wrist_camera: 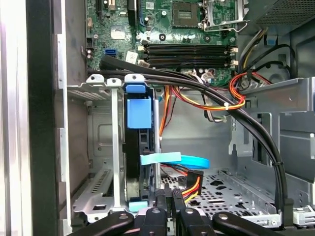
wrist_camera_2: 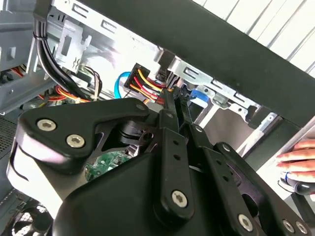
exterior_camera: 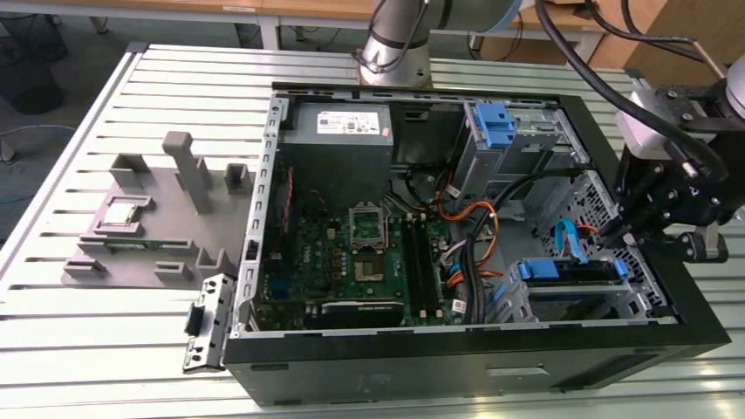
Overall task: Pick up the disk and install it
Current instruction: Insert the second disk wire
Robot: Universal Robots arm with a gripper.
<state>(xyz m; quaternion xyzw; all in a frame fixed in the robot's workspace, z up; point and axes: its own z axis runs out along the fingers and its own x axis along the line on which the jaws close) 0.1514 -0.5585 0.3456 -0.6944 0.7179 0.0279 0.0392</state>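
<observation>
The disk (exterior_camera: 570,271) sits in the metal drive cage at the case's front corner, on the exterior view's right, framed by its blue carrier. In the first wrist view the disk (wrist_camera: 138,114) stands edge-on in the cage slot, with a light-blue data cable (wrist_camera: 173,159) bent across it. My gripper (exterior_camera: 613,234) hangs just above and behind the cage, fingers nearly closed with something thin between them. In the first wrist view my gripper (wrist_camera: 170,195) is close to the power plug (wrist_camera: 192,185) with its yellow, red and black wires. The second wrist view shows the gripper (wrist_camera_2: 172,97) tips beside that plug (wrist_camera_2: 141,80).
The open black computer case (exterior_camera: 466,367) lies on a slatted metal table (exterior_camera: 105,349). A grey power supply (exterior_camera: 340,122), a motherboard (exterior_camera: 361,262) and a second blue bracket (exterior_camera: 495,127) are inside. Black cable bundles (wrist_camera: 206,93) cross near the cage. Grey fixtures (exterior_camera: 152,218) stand at the exterior view's left. A hand (wrist_camera_2: 300,158) rests outside the case.
</observation>
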